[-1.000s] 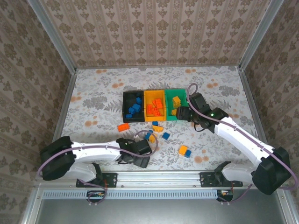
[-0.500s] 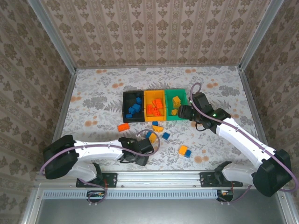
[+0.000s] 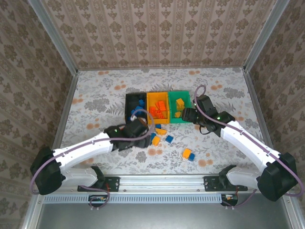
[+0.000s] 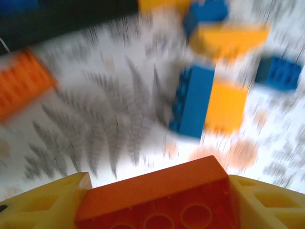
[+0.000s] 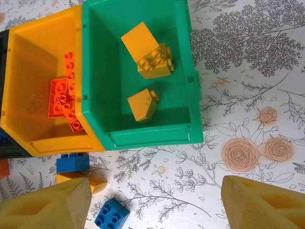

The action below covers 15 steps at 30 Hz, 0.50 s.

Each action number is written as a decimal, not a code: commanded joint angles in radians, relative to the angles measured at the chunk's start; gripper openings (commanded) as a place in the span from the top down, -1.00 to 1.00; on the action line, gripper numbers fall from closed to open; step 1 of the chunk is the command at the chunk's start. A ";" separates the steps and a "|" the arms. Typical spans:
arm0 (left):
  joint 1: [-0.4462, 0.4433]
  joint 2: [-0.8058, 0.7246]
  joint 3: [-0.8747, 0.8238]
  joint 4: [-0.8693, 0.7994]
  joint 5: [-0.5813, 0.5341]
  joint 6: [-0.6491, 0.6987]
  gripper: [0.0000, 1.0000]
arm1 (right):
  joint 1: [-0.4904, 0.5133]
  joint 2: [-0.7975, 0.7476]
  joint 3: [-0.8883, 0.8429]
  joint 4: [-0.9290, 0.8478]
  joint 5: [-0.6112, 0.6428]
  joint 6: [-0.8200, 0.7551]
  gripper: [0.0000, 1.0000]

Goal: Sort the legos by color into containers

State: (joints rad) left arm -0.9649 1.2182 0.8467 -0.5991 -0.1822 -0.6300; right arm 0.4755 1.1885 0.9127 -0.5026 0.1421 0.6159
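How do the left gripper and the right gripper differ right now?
The left gripper is shut on a red-orange brick; the right gripper is open, nothing between its fingers. The left gripper hangs above a loose blue brick near the black bin; the right gripper hangs just in front of the green bin. Both have yellow fingers.

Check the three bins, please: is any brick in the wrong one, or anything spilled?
Nothing stands out. The green bin holds only yellow bricks, the orange bin only red-orange bricks, and the black bin shows blue ones. The loose bricks on the table are simply not yet sorted.
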 commanded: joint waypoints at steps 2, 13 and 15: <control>0.105 0.124 0.170 0.079 0.036 0.185 -0.26 | -0.006 -0.003 -0.020 0.009 -0.012 0.021 -0.47; 0.212 0.560 0.568 0.116 0.104 0.284 -0.24 | -0.008 -0.010 -0.038 -0.009 -0.022 0.020 -0.47; 0.213 0.604 0.604 0.113 0.103 0.290 -0.24 | -0.008 -0.011 -0.042 -0.016 -0.028 0.017 -0.47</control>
State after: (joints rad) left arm -0.7567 1.7920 1.3941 -0.4702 -0.0971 -0.3889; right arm 0.4736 1.1881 0.8898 -0.5037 0.1383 0.6289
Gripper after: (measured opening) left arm 0.653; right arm 0.738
